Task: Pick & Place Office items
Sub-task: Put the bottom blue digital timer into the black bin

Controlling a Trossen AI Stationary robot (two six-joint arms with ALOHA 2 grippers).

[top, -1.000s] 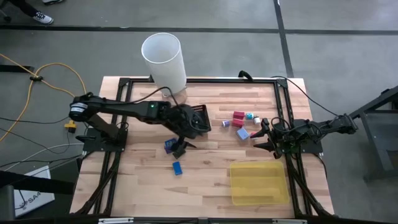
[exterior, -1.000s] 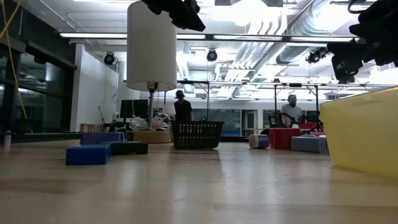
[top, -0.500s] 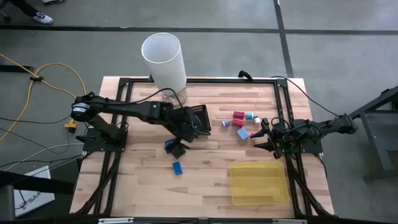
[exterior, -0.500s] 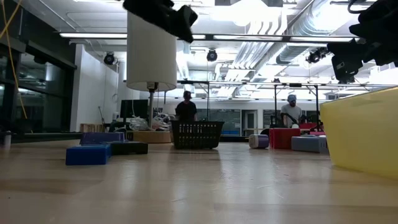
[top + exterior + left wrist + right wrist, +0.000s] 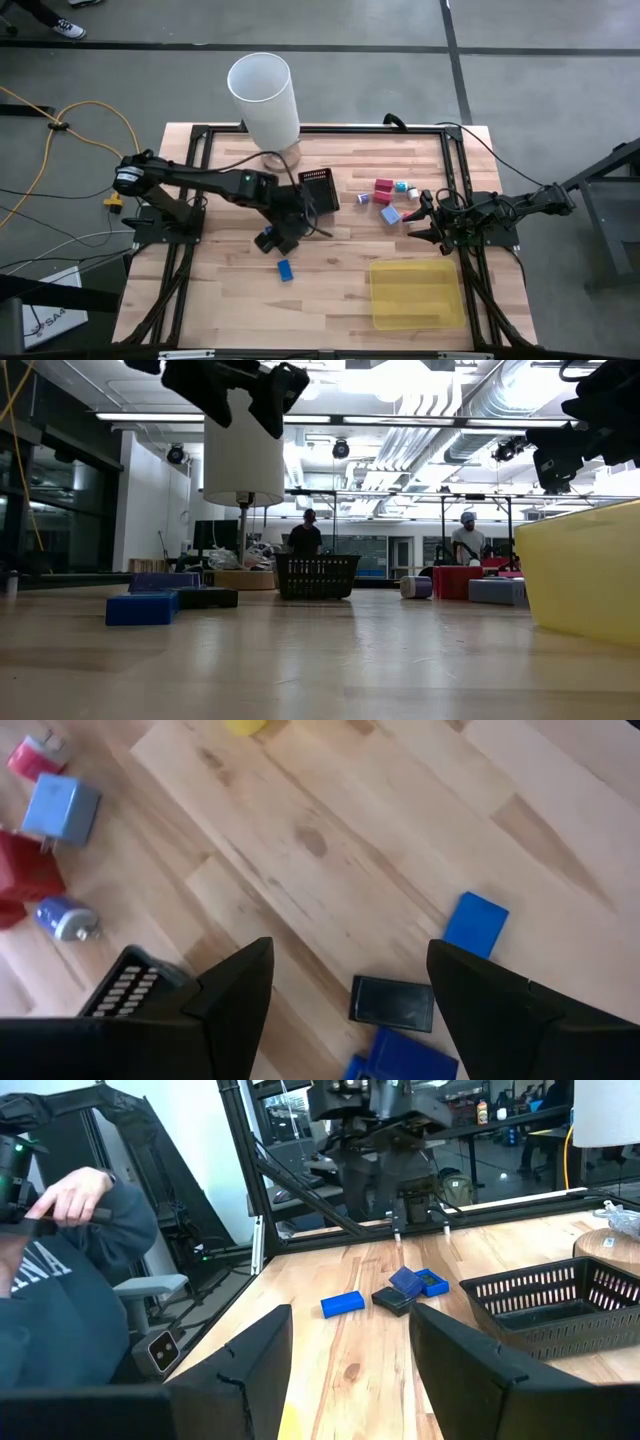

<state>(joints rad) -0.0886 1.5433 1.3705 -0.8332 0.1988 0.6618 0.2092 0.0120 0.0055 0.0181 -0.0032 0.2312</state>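
Note:
The office items lie in two groups on the wooden table. Near the middle are a blue piece (image 5: 285,269), a black piece (image 5: 392,1003) and more blue ones (image 5: 475,923). Farther right are red (image 5: 384,187), pale blue (image 5: 390,214) and purple (image 5: 65,918) blocks. My left gripper (image 5: 272,240) hovers open above the blue and black pieces, and in its wrist view the black piece shows between its fingers (image 5: 350,955). My right gripper (image 5: 420,221) waits open beside the red and pale blue blocks, touching nothing.
A black mesh box (image 5: 318,188) stands just beyond the left gripper. A tall white cylinder (image 5: 265,92) rises at the far edge. A deep yellow bin (image 5: 412,292) lies near the right front corner. A person (image 5: 60,1270) sits beyond the table's left side.
My left gripper has moved toward the table's left, away from the mesh box, and now stands over the blue and black pieces. In the low view it has come a little lower. The pieces and my right arm have stayed put.

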